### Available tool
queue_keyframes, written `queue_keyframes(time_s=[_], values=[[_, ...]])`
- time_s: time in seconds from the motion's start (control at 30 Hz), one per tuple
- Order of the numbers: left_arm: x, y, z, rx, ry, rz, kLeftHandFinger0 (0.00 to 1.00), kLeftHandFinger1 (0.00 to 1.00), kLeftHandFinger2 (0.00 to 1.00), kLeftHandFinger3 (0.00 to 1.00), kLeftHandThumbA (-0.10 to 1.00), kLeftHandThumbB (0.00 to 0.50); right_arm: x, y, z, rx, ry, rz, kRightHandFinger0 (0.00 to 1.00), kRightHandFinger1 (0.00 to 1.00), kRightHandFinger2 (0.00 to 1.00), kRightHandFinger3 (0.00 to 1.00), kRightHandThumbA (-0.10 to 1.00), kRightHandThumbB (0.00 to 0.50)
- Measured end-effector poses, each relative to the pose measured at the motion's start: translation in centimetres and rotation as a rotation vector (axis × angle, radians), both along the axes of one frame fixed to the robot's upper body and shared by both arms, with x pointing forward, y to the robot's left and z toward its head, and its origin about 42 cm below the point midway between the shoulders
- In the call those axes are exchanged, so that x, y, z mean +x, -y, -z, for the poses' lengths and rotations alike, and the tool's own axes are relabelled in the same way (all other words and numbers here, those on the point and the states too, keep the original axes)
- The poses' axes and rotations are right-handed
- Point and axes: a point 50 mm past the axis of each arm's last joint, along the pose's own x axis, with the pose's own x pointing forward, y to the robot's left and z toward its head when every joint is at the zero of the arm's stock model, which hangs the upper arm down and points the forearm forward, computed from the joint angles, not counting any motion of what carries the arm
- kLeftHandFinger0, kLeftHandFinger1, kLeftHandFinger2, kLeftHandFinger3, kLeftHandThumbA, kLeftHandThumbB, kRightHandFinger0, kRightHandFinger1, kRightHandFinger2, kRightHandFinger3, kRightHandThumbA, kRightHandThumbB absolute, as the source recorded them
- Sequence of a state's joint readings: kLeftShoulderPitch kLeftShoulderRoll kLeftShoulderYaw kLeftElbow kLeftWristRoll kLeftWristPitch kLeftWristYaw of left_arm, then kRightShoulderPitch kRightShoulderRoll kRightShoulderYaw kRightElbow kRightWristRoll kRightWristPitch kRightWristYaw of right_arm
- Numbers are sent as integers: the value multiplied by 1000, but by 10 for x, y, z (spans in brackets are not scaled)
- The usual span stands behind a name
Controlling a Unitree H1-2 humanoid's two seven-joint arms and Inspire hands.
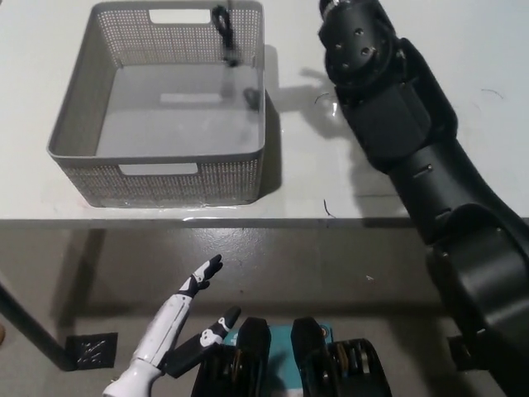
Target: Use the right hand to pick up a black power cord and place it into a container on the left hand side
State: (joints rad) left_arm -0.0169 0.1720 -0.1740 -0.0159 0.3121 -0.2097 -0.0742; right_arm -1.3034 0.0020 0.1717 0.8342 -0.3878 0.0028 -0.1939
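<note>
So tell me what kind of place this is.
Likely a lab or test workspace: a plain white table bearing only a grey perforated basket, with a black cord dangling into it, above a bare concrete floor.
</note>
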Motion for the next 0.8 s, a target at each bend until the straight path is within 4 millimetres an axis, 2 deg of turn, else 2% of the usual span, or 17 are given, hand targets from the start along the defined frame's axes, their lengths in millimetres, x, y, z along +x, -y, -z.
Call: queue_keyframes(time_s=[0.07,0.13,0.2,0.33,0.43,0.47,0.5,0.53,0.57,0.6,0.63,0.7,0.8], values=[[0,1,2,2,-7,5,1000,1000,1000,1000,808,75,-4,-13,-5,-2,8,-21,0,288,662,734,-100,174],[1,2,2,3,-9,11,1000,1000,1000,1000,776,68,-9,-25,-8,-4,15,-42,0,289,664,737,-100,166],[1,4,2,7,-6,20,1000,1000,1000,1000,806,94,-15,-41,-6,-8,13,-70,0,290,664,740,-100,152],[3,8,0,17,0,34,1000,1000,1000,1000,842,114,-19,-53,-2,-10,2,-90,0,289,658,739,-100,149],[5,11,-2,27,6,47,1000,1000,1000,1000,828,102,-18,-55,3,-17,-12,-89,0,326,682,738,-100,181],[6,12,-3,32,9,50,1000,1000,1000,1000,825,101,-17,-54,6,-23,-22,-85,165,514,893,983,37,222],[7,12,-4,35,13,53,1000,1000,1000,1000,813,96,-16,-54,9,-31,-33,-82,471,807,1000,1000,314,281],[8,13,-5,36,15,56,1000,1000,1000,1000,808,98,-15,-53,12,-43,-45,-78,658,939,1000,1000,361,290],[9,14,-7,39,16,59,1000,1000,1000,1000,800,97,-14,-52,18,-78,-74,-78,906,1000,1000,1000,545,390],[9,14,-7,41,16,61,1000,1000,1000,1000,798,97,-14,-52,21,-97,-92,-80,1000,1000,1000,1000,589,386],[10,14,-8,42,15,62,1000,1000,1000,1000,789,99,-13,-51,24,-116,-112,-83,1000,1000,1000,1000,785,490],[10,14,-8,43,13,62,1000,1000,1000,1000,770,98,-12,-50,29,-141,-136,-84,1000,1000,1000,1000,941,500],[9,14,-7,47,3,64,1000,1000,1000,1000,774,105,-9,-43,51,-263,-228,-93,1000,1000,1000,1000,1000,500]])
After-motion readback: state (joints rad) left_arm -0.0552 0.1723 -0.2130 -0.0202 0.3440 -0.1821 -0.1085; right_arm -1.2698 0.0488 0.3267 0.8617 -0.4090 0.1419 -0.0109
